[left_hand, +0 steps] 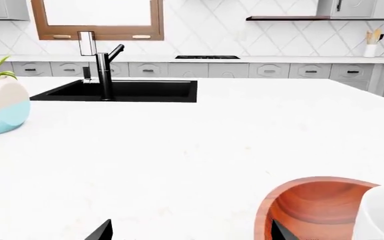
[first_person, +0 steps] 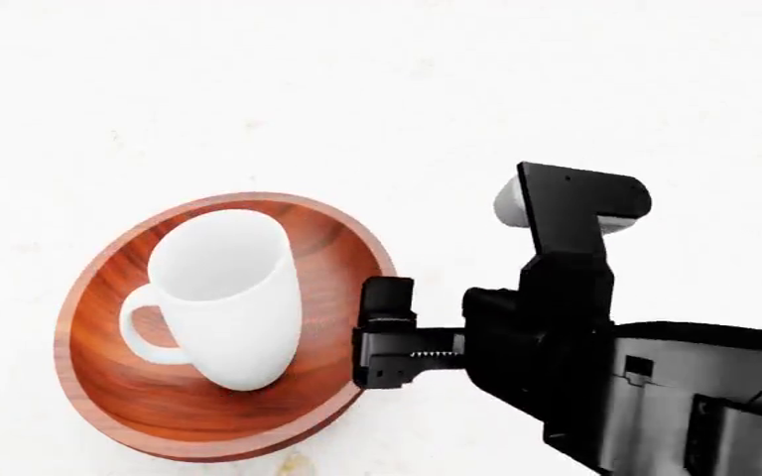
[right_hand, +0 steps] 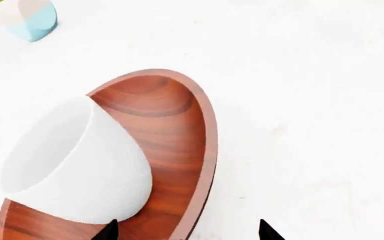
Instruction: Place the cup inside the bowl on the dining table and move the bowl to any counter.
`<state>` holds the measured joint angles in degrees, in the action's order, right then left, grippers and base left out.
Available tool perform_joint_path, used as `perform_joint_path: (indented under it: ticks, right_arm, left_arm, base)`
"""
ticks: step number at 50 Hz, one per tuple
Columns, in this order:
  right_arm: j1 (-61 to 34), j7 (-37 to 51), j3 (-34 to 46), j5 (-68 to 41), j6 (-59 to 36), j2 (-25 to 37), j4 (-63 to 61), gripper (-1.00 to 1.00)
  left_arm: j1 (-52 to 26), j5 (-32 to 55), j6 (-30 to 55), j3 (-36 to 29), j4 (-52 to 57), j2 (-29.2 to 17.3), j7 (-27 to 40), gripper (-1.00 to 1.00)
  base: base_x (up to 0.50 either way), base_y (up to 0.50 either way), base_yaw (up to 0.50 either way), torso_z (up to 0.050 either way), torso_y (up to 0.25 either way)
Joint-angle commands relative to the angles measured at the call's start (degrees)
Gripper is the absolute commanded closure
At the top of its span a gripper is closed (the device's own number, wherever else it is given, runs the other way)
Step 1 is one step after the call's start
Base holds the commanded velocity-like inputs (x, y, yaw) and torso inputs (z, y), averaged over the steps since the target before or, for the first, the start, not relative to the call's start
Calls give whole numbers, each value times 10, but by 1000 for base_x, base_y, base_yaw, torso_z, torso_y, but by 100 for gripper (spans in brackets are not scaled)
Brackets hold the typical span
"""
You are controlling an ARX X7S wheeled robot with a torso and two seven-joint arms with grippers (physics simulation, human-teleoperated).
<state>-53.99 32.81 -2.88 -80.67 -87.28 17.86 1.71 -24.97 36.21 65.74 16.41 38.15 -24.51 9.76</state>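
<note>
The glossy white ceramic mug with a loop handle [first_person: 222, 297] sits upright inside the wide, shallow, reddish-brown wooden bowl [first_person: 103, 377], tilted slightly against the curved floor. The bowl rests on the plain white tabletop [first_person: 421, 109].

**Right gripper** [right_hand: 185, 231]: Jaws are spread apart and empty. In the right wrist view the two fingertips straddle the bowl's near rim, one tip over the inside wall, the other outside it. Contact with the rim cannot be confirmed.

**Left gripper** [left_hand: 188, 232]: Jaws are parted and empty, well clear to the bowl's left side.

**Handling properties (judged):**
- The bowl is rigid wood, likely light to moderate in weight. The rim is thin enough for a pinch grasp.
- The mug is glazed ceramic: hard, slippery, and breakable. It is loose in the bowl and can slide or tip if the bowl tilts.

**Recommended hold:** Pinch the bowl wall at the rim nearest the right gripper, one finger inside and one outside. Keep the bowl level during the lift. A single-sided grasp loads the rim unevenly; expect sag toward the far side.
</note>
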Motion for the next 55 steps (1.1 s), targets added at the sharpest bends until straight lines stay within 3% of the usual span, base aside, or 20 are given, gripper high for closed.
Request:
perform_joint_path:
  ticks: [1,10,16,55]
  right_arm:
    - [-149,63,61,-122,2,1,253,-100]
    - [-185,-102,167,26,89,-10,342,-100]
    - [-179,-145,202,59,110,-17,359,-100]
    - [-160,-230,266,118,179,-42,422,-100]
  left_arm:
    - [3,-3,-8,2,-10,-1,-6,-100]
    - [21,-12,-31,3,-18,-1,-10,-100]
    - [25,-11,-35,5,-23,-2,-12,-100]
    - [34,-4,-45,11,-23,-5,-7,-100]
  base:
    - [0,0,0,0,0]
    - [0,0,0,0,0]
    - [0,0,0,0,0]
    - [0,0,0,0,0]
